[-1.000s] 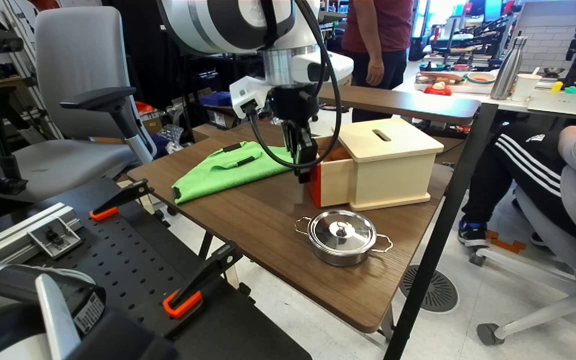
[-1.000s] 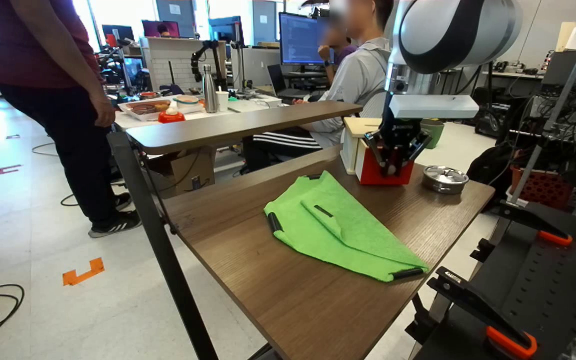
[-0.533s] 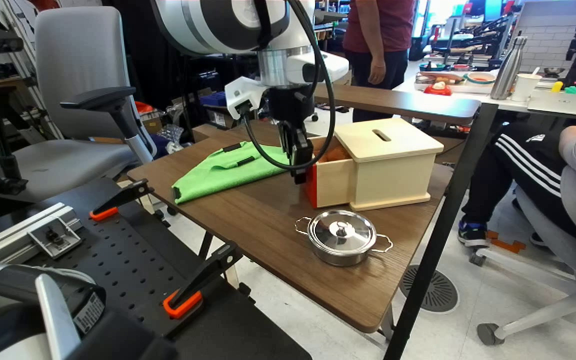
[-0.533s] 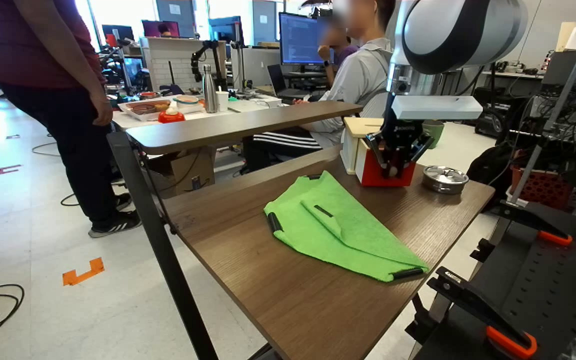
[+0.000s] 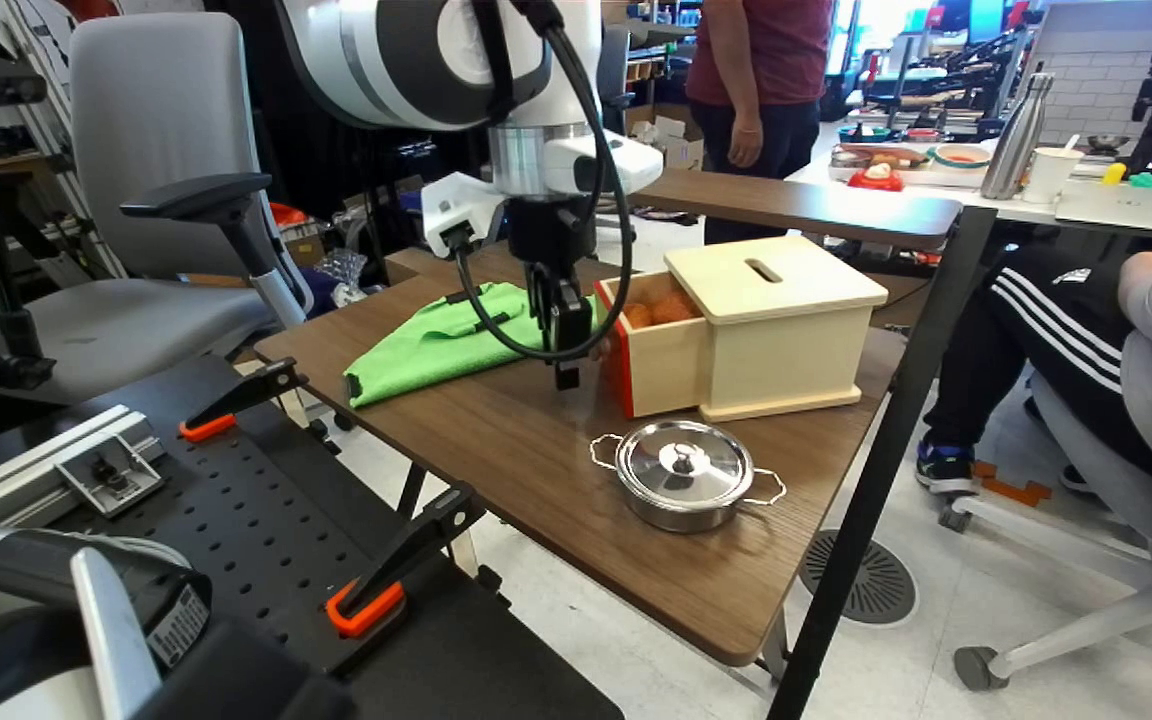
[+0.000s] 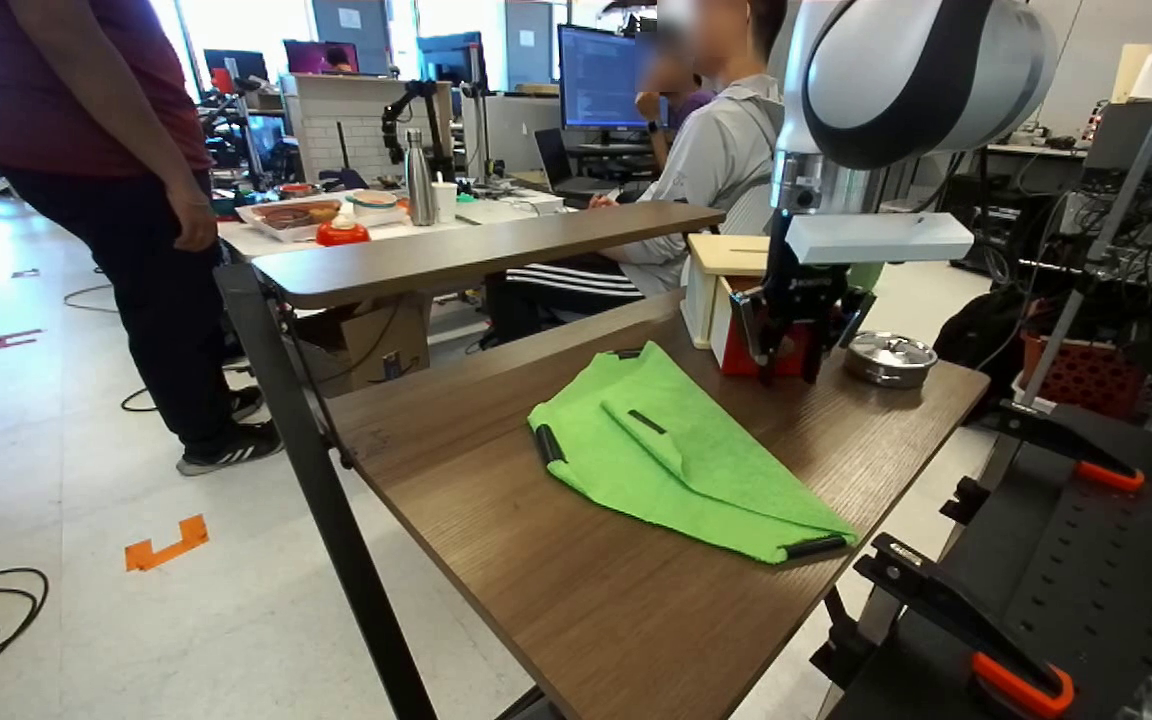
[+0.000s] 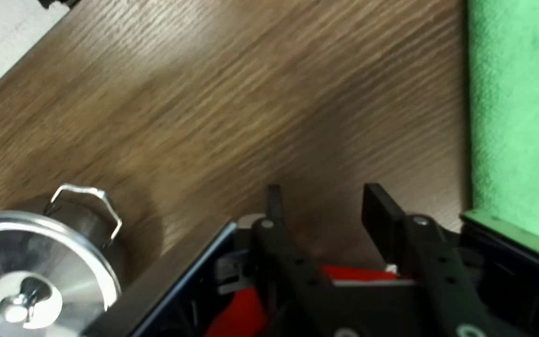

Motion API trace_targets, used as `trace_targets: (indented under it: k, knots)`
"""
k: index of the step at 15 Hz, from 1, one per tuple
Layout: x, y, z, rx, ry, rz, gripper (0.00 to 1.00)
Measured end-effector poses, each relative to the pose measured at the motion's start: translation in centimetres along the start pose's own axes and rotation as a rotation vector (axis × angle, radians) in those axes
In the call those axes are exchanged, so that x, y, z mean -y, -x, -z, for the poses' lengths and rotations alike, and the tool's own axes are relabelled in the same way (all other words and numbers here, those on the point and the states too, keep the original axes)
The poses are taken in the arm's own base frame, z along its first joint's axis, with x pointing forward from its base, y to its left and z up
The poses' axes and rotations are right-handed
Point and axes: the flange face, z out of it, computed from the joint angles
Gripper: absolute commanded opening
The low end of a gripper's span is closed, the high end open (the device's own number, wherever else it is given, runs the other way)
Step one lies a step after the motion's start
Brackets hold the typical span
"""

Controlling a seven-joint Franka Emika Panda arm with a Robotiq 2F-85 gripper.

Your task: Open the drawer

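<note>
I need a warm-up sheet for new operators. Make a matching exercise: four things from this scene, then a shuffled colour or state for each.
1. drawer
2. pot
3. cloth
4. fingers

A. green, with a fold
B. pulled part of the way out
C. spread apart, gripping nothing
D. round and silver

Right pairs: 1-B; 2-D; 3-A; 4-C

drawer front [image 6: 735,352] partly hidden by parted jaws, pot [image 7: 66,271] cropped in wrist view
</note>
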Motion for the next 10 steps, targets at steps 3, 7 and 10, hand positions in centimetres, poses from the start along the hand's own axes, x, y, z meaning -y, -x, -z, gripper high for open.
trace_targets:
  k: [3,7,10]
  knots:
    - [0.9,1.8,-1.3,0.042,-0.002,0.019,0.99]
    - [1.1,2.7,-1.8,0.081,0.008,0.028,1.00]
    - [0.9,2.9,-1.8,0.099,0.018,0.028,1.00]
